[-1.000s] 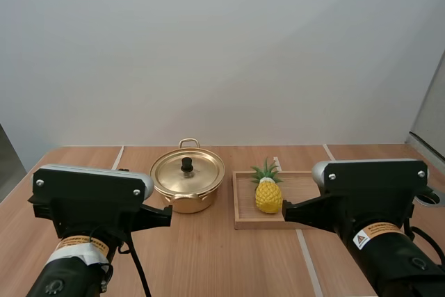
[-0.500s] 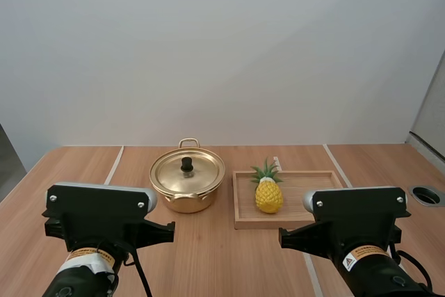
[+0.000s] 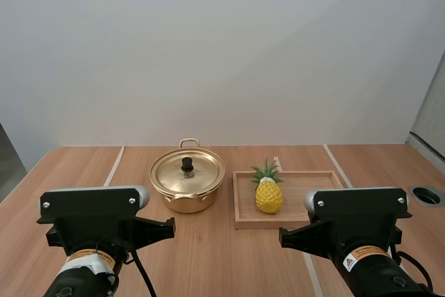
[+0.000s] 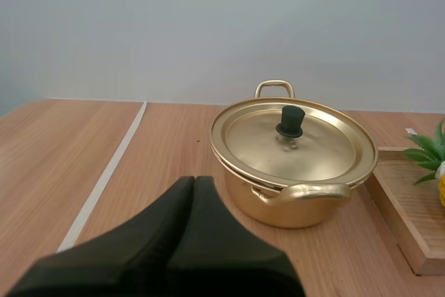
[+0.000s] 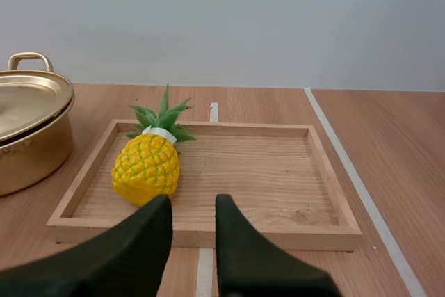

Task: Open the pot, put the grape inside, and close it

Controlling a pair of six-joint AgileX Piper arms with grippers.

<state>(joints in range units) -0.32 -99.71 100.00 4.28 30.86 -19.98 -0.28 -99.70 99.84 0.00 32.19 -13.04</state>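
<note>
Starting is the step in hand, I think; nothing is opened yet; the bench holds a gold pot with its lid on, just beside a wooden tray; a pineapple, not a grape, sits in the tray; the left tool is closed on nothing, facing the pot; the right tool is a little open, facing the pineapple; next the left tool must open and pinch the small black knob.

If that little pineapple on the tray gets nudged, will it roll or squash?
The pineapple looks rounded, so a nudge would probably roll it, though the raised rim of the tray should stop it. Its bumpy moulded skin suggests a light, firm toy.
</note>
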